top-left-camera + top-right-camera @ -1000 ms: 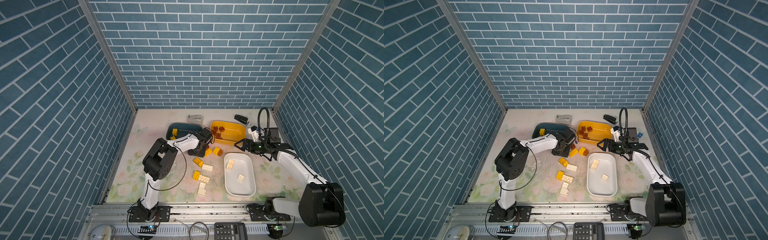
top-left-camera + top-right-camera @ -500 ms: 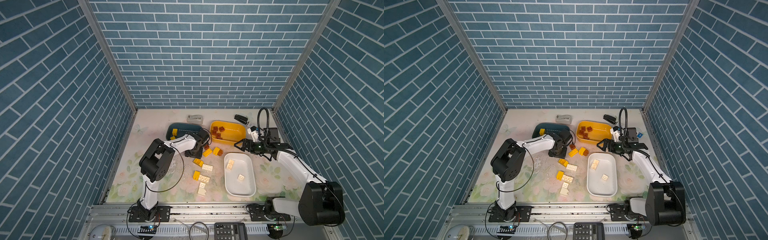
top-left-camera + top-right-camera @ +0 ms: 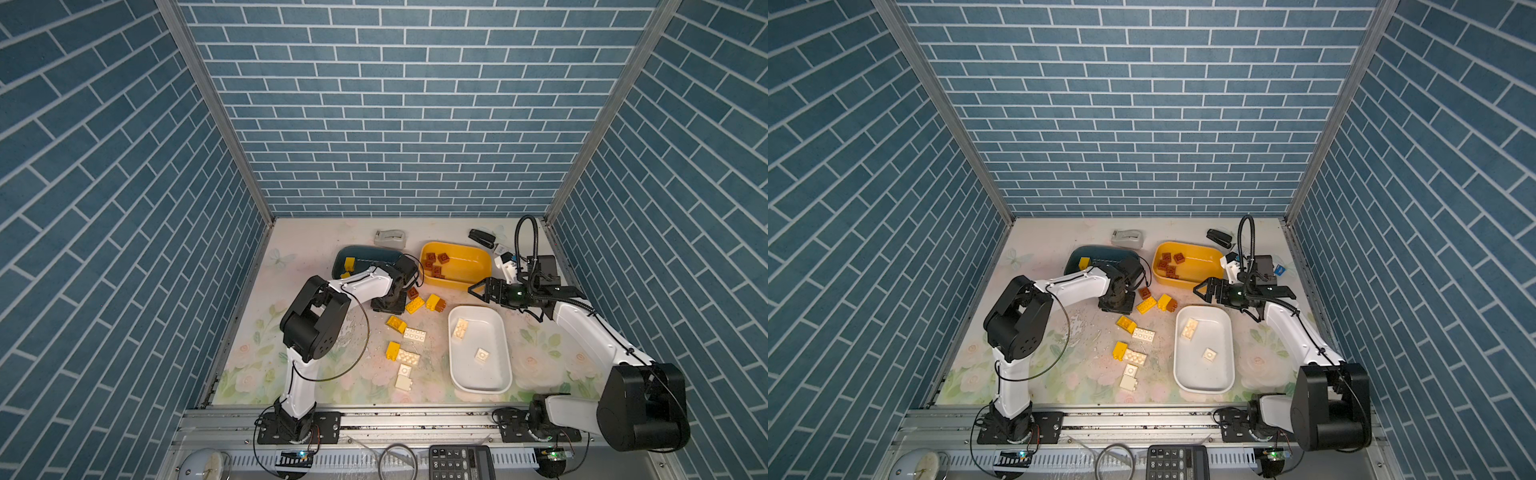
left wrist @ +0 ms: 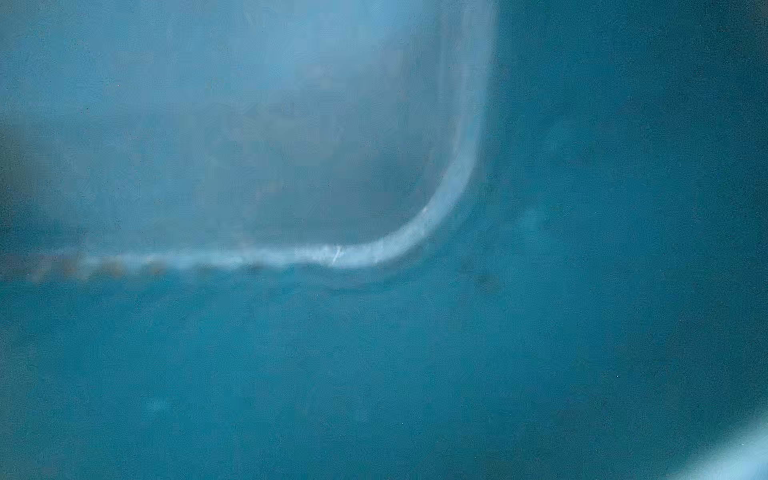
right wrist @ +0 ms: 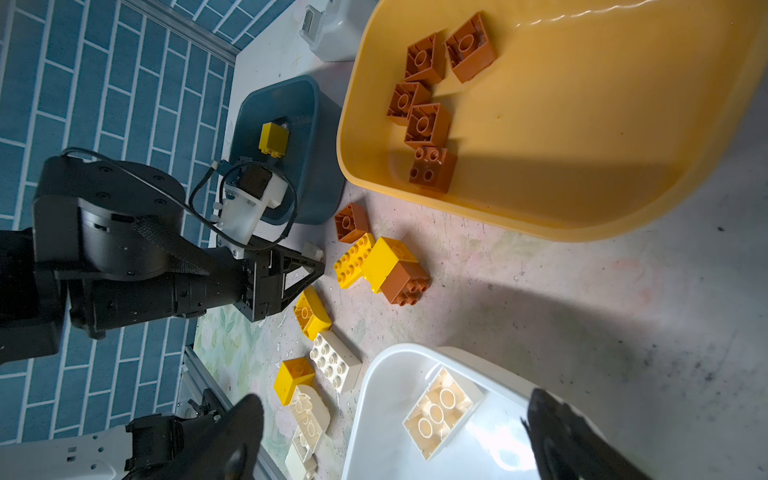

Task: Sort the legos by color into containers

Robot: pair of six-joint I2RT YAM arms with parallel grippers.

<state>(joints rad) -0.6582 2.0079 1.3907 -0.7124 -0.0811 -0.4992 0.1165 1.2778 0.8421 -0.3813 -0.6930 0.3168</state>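
Note:
The dark blue tub (image 3: 365,254) holds a yellow lego (image 3: 350,263). Several brown legos (image 3: 434,266) lie in the yellow tub (image 3: 478,272). Two cream ones (image 3: 460,330) are in the white tub (image 3: 496,374). Loose yellow, brown and cream legos (image 3: 414,305) are scattered between the tubs. My left gripper (image 3: 388,305) points down at the table in front of the blue tub, left of a brown lego (image 5: 351,222); its jaw gap is hidden, and its wrist view is only blue blur. My right gripper (image 5: 399,436) hangs open and empty over the white tub's far end.
A grey tape dispenser (image 3: 389,237) and a black stapler (image 3: 482,238) sit by the back wall. Blue brick walls close in three sides. A metal rail with a calculator (image 3: 461,461) runs along the front.
My left gripper has barely moved, staying low beside the blue tub. The right arm has stayed still.

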